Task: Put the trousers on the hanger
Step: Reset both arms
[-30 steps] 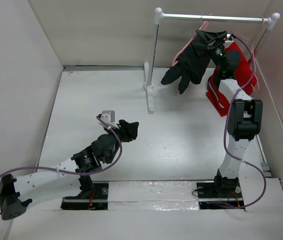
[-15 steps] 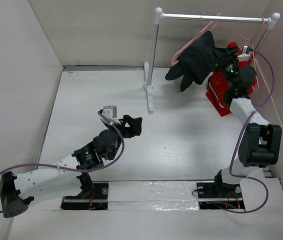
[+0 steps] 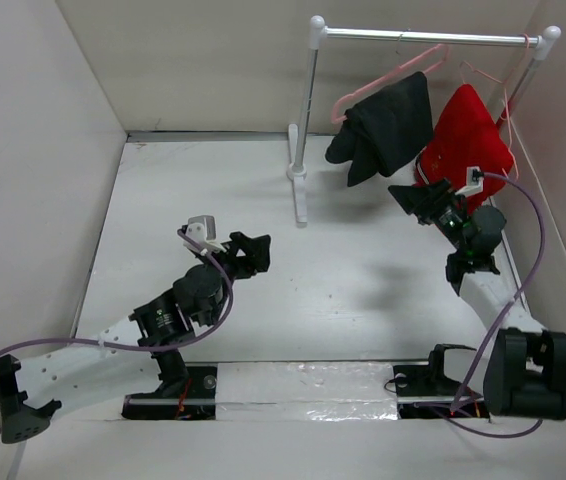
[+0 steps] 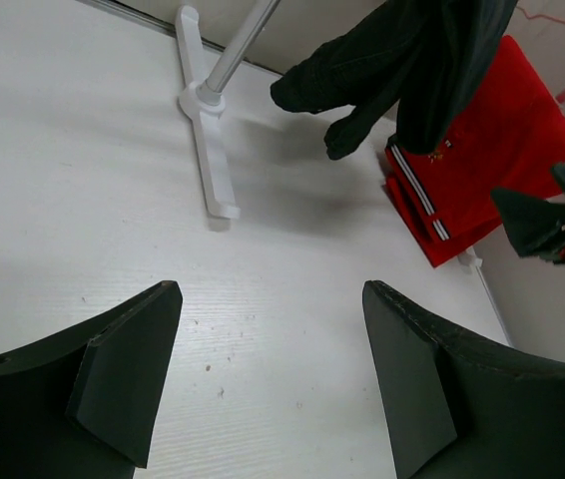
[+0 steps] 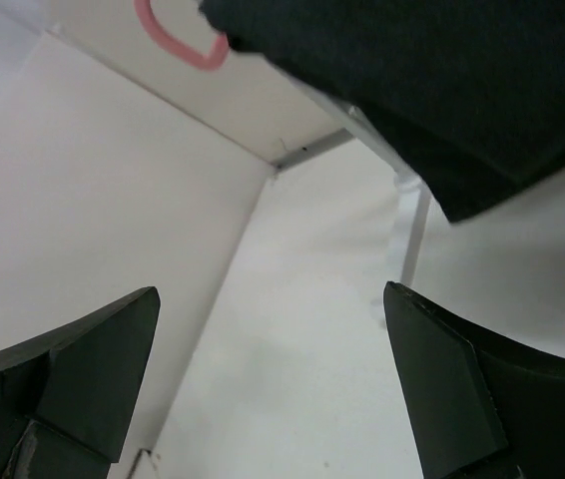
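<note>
Bright, even light; soft shadows; wrist views wide-angled.

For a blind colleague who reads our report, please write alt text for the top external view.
Black trousers hang draped over a pale-pink hanger on a rail at the far right, beside a red garment. Both arms' grippers are open and empty: the right gripper near the clothes, the left gripper above the middle of the table.
</note>
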Controlling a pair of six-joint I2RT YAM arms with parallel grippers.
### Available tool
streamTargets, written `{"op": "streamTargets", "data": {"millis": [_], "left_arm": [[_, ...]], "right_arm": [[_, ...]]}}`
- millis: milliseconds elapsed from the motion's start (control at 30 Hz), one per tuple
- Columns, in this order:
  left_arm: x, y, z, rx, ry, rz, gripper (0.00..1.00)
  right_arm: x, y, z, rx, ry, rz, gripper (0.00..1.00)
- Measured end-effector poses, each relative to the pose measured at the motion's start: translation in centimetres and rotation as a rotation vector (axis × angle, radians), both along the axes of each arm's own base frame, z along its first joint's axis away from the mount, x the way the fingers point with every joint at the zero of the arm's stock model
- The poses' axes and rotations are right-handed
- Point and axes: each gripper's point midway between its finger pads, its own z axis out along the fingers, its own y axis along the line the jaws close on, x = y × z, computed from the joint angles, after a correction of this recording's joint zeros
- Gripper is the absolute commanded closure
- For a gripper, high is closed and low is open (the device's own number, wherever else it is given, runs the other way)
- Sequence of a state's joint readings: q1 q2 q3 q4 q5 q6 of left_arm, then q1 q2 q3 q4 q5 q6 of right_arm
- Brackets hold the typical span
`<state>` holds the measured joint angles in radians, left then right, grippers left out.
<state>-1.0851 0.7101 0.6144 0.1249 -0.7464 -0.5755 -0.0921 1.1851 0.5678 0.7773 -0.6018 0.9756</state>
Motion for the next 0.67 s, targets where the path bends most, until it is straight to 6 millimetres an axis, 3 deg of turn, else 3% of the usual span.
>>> {"op": "streamTargets", "data": {"millis": [100, 233, 467, 667], "left_arm": [[-0.1, 0.6, -0.5, -0.013, 0.009, 0.017, 0.29], [-0.3, 0.9, -2.7, 0.012, 0.047, 0.026, 0.29], [-0.5, 1.0, -6.3, 0.065, 0.108, 0.034, 0.29], [-0.5, 0.9, -6.8, 0.062, 0.120, 0.032, 0.30]], "right_arm": [[-2.4, 0.1, -1.4, -0.100, -0.009, -0.011, 0.00], [-4.4, -0.2, -3.4, -0.225, -0.001, -0.036, 0.00], [-6.0, -0.6, -10.3, -0.319, 0.166, -0.024, 0.00], [-6.3, -0.6, -11.5, -0.358, 0.195, -0.011, 0.00]]}}
